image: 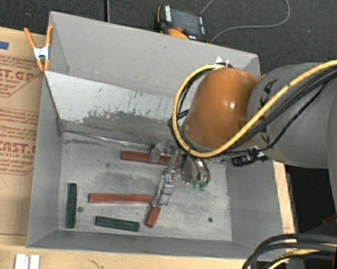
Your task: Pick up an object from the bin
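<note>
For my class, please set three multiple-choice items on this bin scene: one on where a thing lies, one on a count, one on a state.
1. Where in the bin does the lengthwise dark green stick lie?
A. by the left wall, near the front
B. against the far wall
C. in the far right corner

2. How many dark green sticks are in the bin?
A. one
B. two
C. four

3. Where is the gripper?
A. outside the bin
B. low in the bin, by the right end of the long reddish-brown stick
C. over the left wall

Answers:
1 A: it lies close beside the left wall, towards the front edge.
2 B: there is that one and a second dark green stick, lying crosswise near the front wall.
3 B: it is down near the floor at that stick's right end.
</note>
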`<action>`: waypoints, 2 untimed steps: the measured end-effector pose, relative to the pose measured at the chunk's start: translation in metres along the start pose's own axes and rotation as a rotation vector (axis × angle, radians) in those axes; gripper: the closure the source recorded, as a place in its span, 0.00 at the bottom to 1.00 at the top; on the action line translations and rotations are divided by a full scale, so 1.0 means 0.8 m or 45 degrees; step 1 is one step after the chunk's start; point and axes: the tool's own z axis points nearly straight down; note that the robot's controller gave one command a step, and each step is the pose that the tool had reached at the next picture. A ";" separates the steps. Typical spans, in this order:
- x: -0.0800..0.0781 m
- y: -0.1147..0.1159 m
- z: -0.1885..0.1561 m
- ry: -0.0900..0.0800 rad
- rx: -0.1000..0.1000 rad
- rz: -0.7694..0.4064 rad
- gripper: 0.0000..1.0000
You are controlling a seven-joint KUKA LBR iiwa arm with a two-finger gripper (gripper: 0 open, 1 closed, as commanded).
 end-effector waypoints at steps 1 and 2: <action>0.026 0.085 0.129 0.006 0.001 -0.381 0.00; 0.024 0.084 0.125 0.002 0.000 -0.377 1.00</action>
